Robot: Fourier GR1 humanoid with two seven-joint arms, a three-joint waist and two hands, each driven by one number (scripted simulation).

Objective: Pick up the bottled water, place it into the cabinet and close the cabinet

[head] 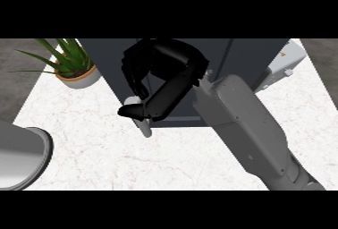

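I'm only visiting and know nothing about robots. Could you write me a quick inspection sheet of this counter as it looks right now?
Surface: white marbled counter.
Job's things: dark grey cabinet at the back; the bottled water is partly hidden by the hand.
Clutter: potted plant at back left; white appliance at back right; grey rounded object at the left edge, unidentified.
Hands: right hand over the cabinet's front; left hand not in view.
Cables: nothing seen.
Surroundings: dark floor beyond the counter.

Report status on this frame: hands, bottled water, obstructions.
Right hand at dark grey cabinet front, grip unclear. Left hand out of view. Bottled water partly visible. Potted green plant beside cabinet, not obstructing.
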